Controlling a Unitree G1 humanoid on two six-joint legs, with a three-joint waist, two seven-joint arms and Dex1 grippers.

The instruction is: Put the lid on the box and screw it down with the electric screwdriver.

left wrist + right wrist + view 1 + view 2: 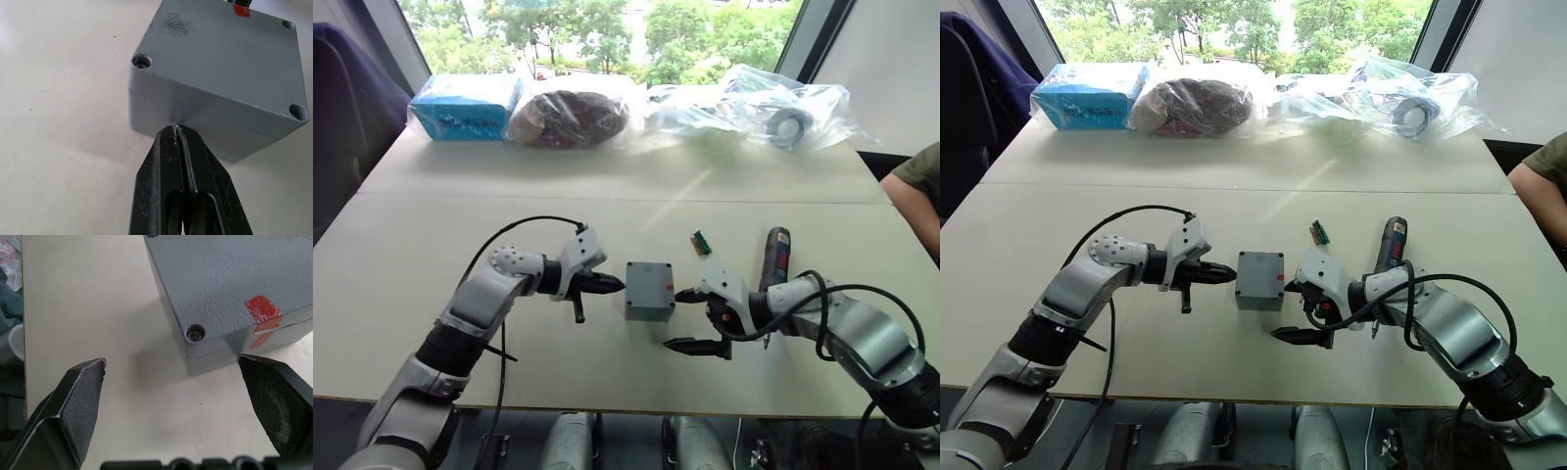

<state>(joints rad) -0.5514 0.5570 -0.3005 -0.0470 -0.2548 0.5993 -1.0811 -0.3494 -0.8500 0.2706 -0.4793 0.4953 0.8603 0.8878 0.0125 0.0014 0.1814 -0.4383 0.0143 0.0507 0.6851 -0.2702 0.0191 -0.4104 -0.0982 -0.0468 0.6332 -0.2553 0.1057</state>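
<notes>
grey lid (pixel 220 58) already seated on box (pixel 649 305), screws seemingly in corners; electric screwdriver (pixel 774 257) lying untouched; left gripper (pixel 611 285) pinched closed, right gripper (pixel 684 319) spread wide.

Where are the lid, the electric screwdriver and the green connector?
lid (pixel 220 63): left wrist view, flat top face, seated on the box.
electric screwdriver (pixel 775 257): left eye view, black body with red trim, lying on the table.
green connector (pixel 701 242): left eye view, its middle.
</notes>
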